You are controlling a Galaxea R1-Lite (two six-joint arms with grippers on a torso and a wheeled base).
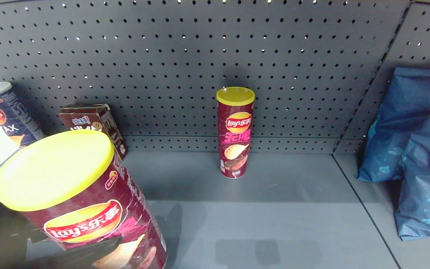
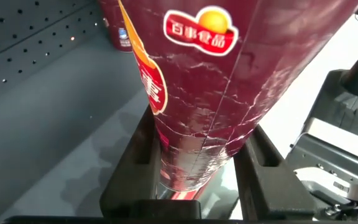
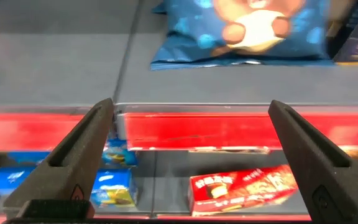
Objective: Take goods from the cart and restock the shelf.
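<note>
Head view — maroon chip can, yellow-lidded

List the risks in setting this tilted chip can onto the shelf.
1. The left claw grips the held chip can around its middle; it may pivot or slip.
2. Released while tilted, it could topple on the shelf toward the brown box.

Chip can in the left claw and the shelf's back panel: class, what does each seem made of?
Chip can: likely a cardboard tube in glossy printed wrap, creased and shiny; yellow lid looks like smooth plastic. Back panel: probably painted metal, matte dark grey, with regular punched holes.
</note>
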